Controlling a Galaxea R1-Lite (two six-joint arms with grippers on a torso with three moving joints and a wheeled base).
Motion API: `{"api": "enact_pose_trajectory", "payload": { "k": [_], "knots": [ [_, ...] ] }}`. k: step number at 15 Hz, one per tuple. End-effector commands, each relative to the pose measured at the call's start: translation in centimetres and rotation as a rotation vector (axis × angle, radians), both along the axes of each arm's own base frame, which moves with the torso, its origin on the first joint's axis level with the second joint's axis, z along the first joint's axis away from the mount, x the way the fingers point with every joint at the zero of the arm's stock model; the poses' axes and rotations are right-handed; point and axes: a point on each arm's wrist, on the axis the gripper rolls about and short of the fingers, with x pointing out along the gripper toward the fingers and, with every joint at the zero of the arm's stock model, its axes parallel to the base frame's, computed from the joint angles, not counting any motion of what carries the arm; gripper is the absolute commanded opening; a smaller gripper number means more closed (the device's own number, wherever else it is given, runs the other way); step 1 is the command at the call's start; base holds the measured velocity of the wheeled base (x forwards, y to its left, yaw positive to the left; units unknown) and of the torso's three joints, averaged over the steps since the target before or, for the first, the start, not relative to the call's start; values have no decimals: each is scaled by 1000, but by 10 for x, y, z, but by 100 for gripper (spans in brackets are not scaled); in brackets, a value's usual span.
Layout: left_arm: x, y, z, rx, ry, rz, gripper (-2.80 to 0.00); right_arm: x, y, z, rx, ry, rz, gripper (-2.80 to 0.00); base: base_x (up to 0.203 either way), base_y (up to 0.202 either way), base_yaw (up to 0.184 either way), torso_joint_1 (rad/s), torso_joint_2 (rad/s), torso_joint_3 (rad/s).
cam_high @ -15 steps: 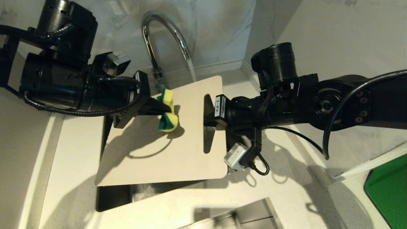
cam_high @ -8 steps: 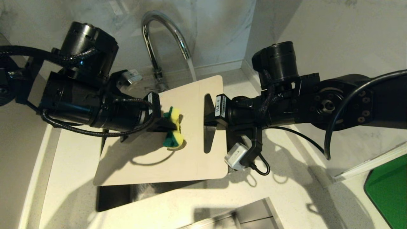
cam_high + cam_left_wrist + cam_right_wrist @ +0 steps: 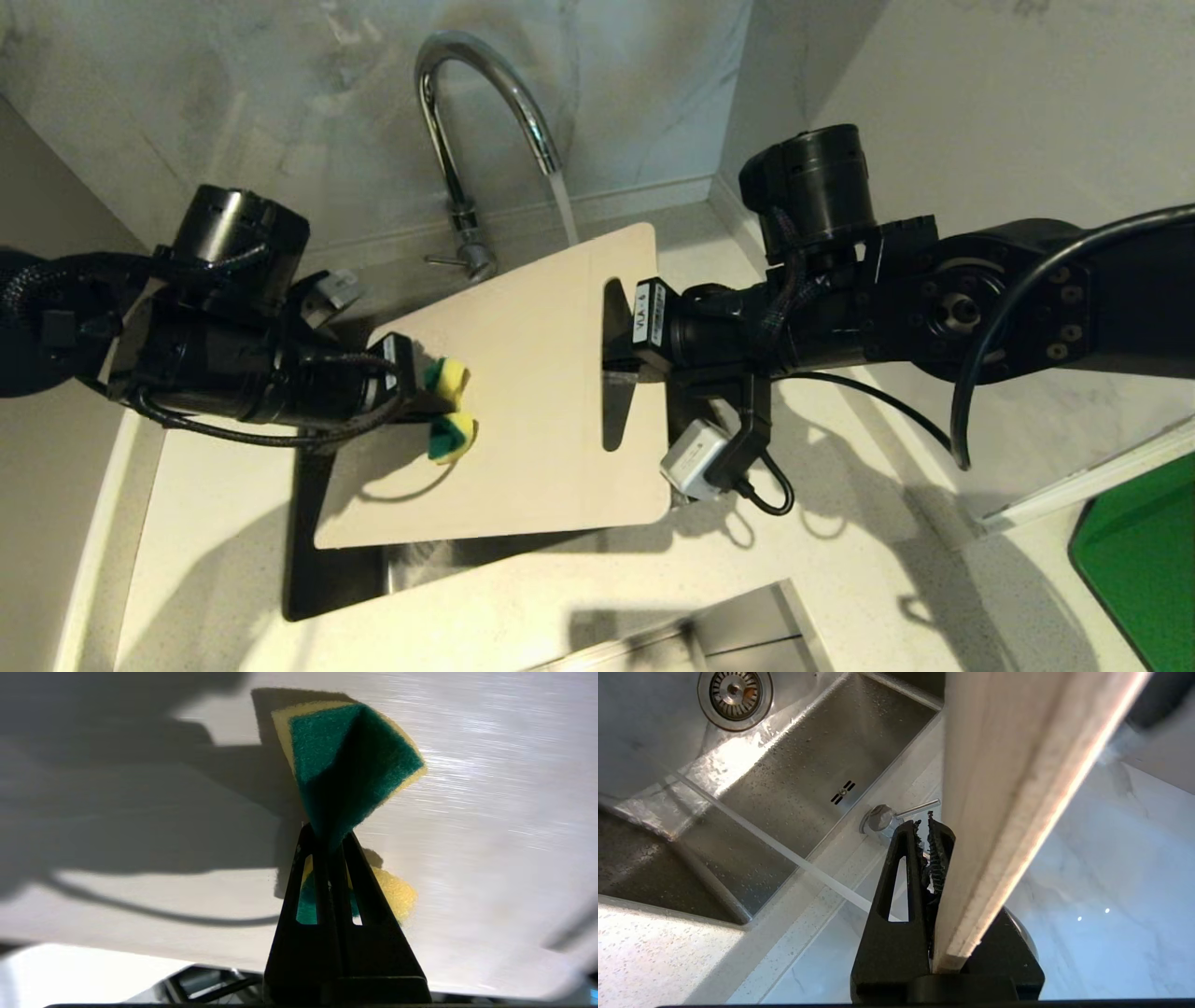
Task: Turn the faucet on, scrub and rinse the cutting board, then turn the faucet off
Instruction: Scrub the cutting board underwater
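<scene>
Left claw (image 3: 327, 844) pinches sponge (image 3: 350, 760); right wrist view alone shows drain (image 3: 734, 690).

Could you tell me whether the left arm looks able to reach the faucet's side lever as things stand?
Probably yes: the lever stands uncovered just behind the left gripper, but that gripper is shut on the sponge, so pushing would be awkward.

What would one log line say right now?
faucet: running | right tool: holds cutting board over sink | left tool: sponge on board

Marble wall (image 3: 653, 84), speckled white counter (image 3: 840, 579), steel sink (image 3: 794, 779).
</scene>
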Motion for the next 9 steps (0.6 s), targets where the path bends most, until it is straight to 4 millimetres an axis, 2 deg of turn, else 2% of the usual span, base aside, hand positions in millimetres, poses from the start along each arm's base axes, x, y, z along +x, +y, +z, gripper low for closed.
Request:
{"api": "enact_pose_trajectory", "payload": {
  "k": [1, 4, 6, 7, 9],
  "knots": [
    [9, 32, -29, 22, 42, 58, -280, 0, 0, 1, -1, -10, 8, -280, 0, 0, 0, 0, 0, 0],
    [21, 75, -52, 22, 52, 114, -280, -1, -1, 3, 3, -11, 5, -280, 0, 0, 0, 0, 0, 0],
    [27, 100, -58, 2, 54, 140, -280, -1, -1, 2, 3, -10, 5, -280, 0, 0, 0, 0, 0, 0],
    [28, 109, -57, -10, 48, 144, -280, -1, -1, 2, 3, -10, 5, -280, 0, 0, 0, 0, 0, 0],
    [27, 109, -48, -15, 15, 142, -280, -1, -1, 2, 2, -8, 5, -280, 0, 0, 0, 0, 0, 0]
  ]
}}
